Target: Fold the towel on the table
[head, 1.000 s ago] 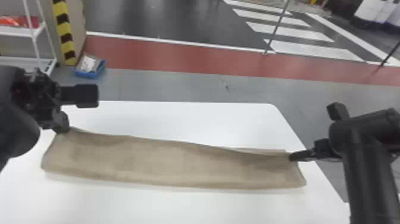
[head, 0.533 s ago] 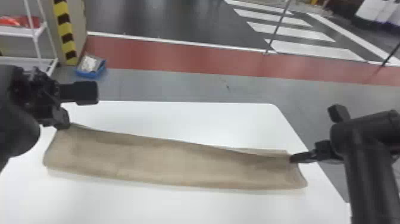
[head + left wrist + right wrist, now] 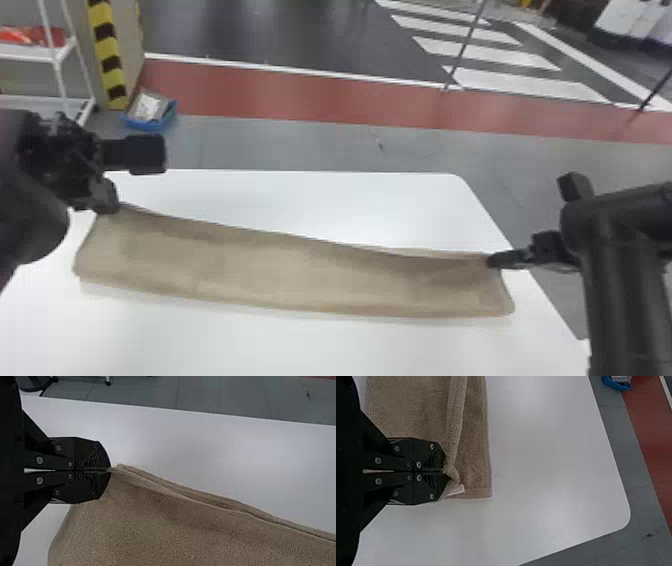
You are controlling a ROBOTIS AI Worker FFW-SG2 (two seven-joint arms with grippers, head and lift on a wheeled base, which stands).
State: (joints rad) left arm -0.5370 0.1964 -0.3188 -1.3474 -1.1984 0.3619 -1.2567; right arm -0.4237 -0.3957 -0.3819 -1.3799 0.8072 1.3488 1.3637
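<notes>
The left gripper (image 3: 109, 470), closed on the towel (image 3: 300, 275), had edged its end slightly higher; the right gripper (image 3: 443, 471) pinched the other end. The towel stretched between both, apparently mid-fold.

Towel (image 3: 280, 280): tan (it goes dkr brown in spots)
Table (image 3: 400, 200): plain wht
L gripper (image 3: 111, 201), R gripper (image 3: 495, 260): blk
Bin (image 3: 148, 125): blue
Post strip (image 3: 111, 47): yel/blk bands
Floor (image 3: 310, 145): gray, w/ red band (image 3: 300, 100)
</notes>
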